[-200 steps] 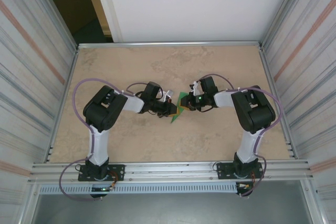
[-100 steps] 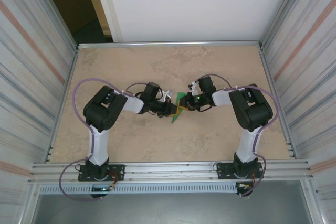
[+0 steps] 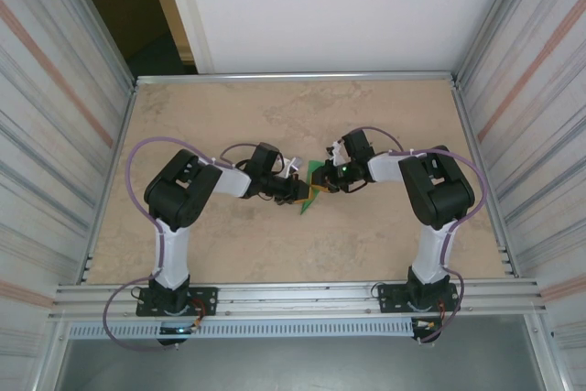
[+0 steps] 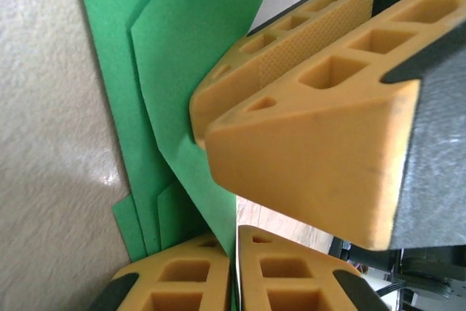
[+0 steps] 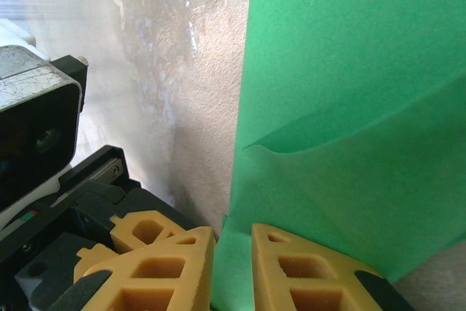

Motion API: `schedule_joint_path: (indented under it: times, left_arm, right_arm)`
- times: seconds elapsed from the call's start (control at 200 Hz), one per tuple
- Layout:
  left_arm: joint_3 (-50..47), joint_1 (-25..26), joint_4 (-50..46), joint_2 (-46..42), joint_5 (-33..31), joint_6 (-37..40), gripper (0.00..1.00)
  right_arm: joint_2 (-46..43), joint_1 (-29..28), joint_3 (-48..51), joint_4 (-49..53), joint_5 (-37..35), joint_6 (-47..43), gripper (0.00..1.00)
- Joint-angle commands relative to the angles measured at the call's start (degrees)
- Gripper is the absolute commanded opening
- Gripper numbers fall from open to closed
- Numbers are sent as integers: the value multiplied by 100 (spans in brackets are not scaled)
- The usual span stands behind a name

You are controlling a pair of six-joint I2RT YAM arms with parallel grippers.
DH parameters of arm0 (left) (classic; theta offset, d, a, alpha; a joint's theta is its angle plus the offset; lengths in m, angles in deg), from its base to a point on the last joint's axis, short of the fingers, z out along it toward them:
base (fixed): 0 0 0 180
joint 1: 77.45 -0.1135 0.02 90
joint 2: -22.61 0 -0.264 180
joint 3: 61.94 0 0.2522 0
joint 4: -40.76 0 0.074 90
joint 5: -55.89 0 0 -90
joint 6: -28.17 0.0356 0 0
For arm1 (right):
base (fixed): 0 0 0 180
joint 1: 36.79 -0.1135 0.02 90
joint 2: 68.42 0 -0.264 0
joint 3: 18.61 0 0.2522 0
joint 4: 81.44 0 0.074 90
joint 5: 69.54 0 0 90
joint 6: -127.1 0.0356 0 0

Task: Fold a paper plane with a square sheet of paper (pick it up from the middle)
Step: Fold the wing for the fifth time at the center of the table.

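Note:
The green sheet of paper [image 3: 311,197] is folded into layers with a pointed lower end and lies on the table between both arms. My left gripper [image 3: 302,191] reaches it from the left. In the left wrist view its fingertips [image 4: 234,234] are pressed together on a fold of the paper [image 4: 182,56]. My right gripper [image 3: 328,179] comes in from the right. Its fingers [image 5: 233,234] stand close on either side of a flap of the paper [image 5: 349,92]. Both big right fingers show above the left jaws.
The beige table [image 3: 275,116] is fenced by metal rails and ribbed side walls [image 3: 55,135]. Purple cables [image 3: 137,157] loop off both arms. The left gripper's black body [image 5: 44,253] and its wrist camera sit right beside the right fingers.
The right gripper has edged slightly left along the paper. The left gripper and the paper have stayed where they were.

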Motion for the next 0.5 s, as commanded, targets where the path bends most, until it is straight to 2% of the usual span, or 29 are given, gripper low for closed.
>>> schedule_joint_path:
  times: [0.0,0.075,0.231,0.396,0.491]
  left_arm:
    - [-225,-123,-1051,232,-875,395,8]
    - [-263,-127,-1041,271,-950,410,6]
    - [-497,-127,-657,293,-1038,351,5]
    - [-641,-122,-285,346,-1076,277,3]
    - [-717,-122,-116,346,-1088,211,2]
  right_arm:
    - [-110,-65,-166,263,-18,-136,20]
    - [-389,-73,-98,183,-18,-110,20]
    - [-1193,30,386,42,-555,-61,22]
    - [-1334,235,897,-133,-730,96,24]
    - [-1368,216,847,435,-1468,5,27]
